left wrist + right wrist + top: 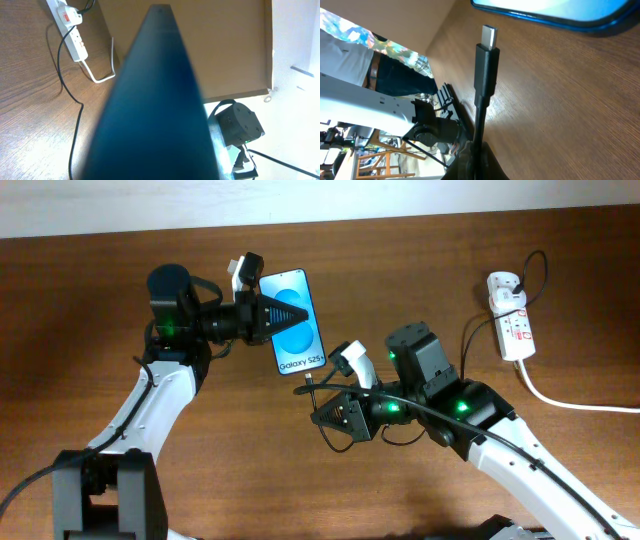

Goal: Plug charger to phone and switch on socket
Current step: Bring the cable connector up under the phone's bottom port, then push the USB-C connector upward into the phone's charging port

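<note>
Overhead, the left jaws pinch the phone [293, 322], steadying it so its lower end faces the charger [486, 65]. The right jaws pinch the charger behind its tip, aiming it there. The socket [510, 315] lies well apart.

The brown wooden table [90, 300] carries the white socket [512, 325], well apart from my right claw [325, 418], on its right and further back. Its thick white cord [570, 402] runs over the wood to the right edge. Part of the thin black charger [468, 345] lies between socket and claw.
</note>
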Motion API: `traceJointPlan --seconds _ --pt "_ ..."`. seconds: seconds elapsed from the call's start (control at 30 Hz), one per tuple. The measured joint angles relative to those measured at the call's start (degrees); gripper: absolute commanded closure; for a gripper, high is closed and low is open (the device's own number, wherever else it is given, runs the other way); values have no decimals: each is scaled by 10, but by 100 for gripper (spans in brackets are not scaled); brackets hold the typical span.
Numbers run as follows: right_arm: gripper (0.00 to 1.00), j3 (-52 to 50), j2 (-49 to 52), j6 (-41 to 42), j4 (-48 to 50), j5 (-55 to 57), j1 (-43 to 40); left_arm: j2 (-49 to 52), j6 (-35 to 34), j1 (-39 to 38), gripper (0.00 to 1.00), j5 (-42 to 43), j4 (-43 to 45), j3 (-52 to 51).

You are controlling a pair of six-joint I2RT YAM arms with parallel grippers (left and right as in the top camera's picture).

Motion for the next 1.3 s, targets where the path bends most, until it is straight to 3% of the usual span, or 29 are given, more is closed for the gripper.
traceJointPlan --seconds 1.3 --pt "96 0 0 48 -1 3 0 0 -41 -5 100 -17 0 0"
